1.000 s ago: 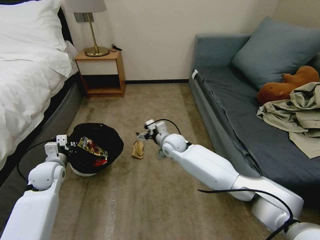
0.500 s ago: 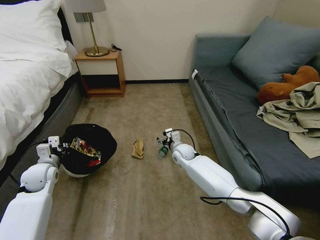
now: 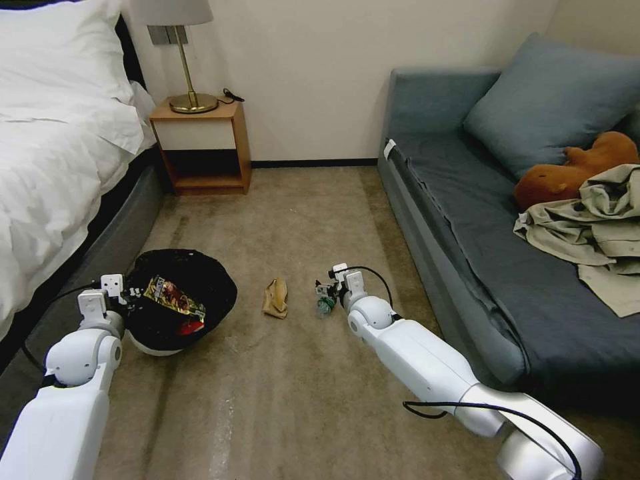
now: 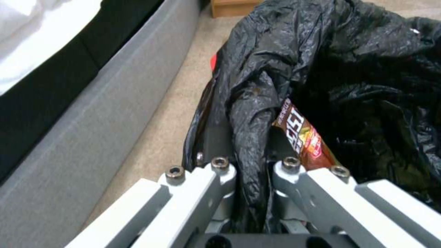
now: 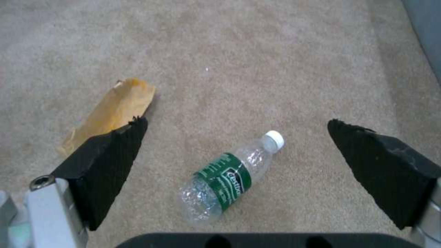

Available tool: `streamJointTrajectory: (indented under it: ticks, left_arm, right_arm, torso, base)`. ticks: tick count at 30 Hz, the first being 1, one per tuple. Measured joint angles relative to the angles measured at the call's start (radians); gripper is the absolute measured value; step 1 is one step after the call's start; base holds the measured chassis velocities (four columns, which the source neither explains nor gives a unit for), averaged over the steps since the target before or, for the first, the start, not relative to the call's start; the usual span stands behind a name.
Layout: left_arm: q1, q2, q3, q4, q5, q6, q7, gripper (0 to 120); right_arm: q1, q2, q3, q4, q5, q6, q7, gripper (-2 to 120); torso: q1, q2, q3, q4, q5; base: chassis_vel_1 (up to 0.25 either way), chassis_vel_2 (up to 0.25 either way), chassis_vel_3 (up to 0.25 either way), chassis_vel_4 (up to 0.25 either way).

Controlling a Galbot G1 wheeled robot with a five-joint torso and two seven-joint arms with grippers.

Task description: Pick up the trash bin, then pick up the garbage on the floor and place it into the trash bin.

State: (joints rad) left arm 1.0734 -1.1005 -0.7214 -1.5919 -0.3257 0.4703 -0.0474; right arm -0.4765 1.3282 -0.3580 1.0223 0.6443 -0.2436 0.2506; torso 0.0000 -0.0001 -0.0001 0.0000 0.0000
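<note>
— Black crinkly plastic bag lines the small round white trash bin [image 3: 175, 313]; where is it?
— Held up over the beige carpet [image 3: 293, 400] beside the bed. The left gripper [image 4: 250, 165] is clamped on its rim, and a gold-brown snack wrapper [image 4: 301, 136] lies inside.
— And the right gripper [image 5: 234, 151]?
— Spread wide, low over the small clear bottle with green label [image 5: 229, 179]. The crumpled tan paper bag [image 3: 275, 298] lies near.
</note>
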Motion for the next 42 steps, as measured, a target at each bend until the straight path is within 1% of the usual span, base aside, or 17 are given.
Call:
streamJointTrajectory:
  ticks: [8, 25, 33, 42]
  left_arm:
    - [-0.017, 0.007, 0.002, 0.007, 0.001, 0.004, -0.001, 4]
    - [-0.042, -0.001, 0.003, 0.041, 0.011, 0.000, -0.001, 4]
    - [-0.059, -0.005, 0.013, 0.054, 0.017, -0.001, -0.001, 4]
    - [-0.074, -0.004, 0.028, 0.070, 0.019, -0.005, -0.001, 4]
  right_arm:
    - [-0.002, 0.001, -0.007, -0.017, -0.007, 0.015, -0.014, 100]
    - [0.001, 0.004, -0.026, -0.047, -0.013, 0.035, -0.037, 100]
    - [0.001, 0.004, -0.030, -0.059, -0.021, 0.041, -0.044, 100]
    - [0.000, 0.006, -0.033, -0.071, -0.028, 0.047, -0.051, 100]
  torso:
    - [0.000, 0.000, 0.000, 0.0000, 0.0001]
    - [0.000, 0.000, 0.000, 0.0001, 0.0000]
    - [0.000, 0.000, 0.000, -0.0003, 0.0000]
    - [0.000, 0.000, 0.000, 0.0001, 0.0000]
  base:
    - [-0.078, 0.082, 0.088, -0.083]
    - [-0.110, 0.110, 0.110, -0.106]
    - [-0.122, 0.096, 0.106, -0.105]
    - [-0.100, 0.116, 0.102, -0.102]
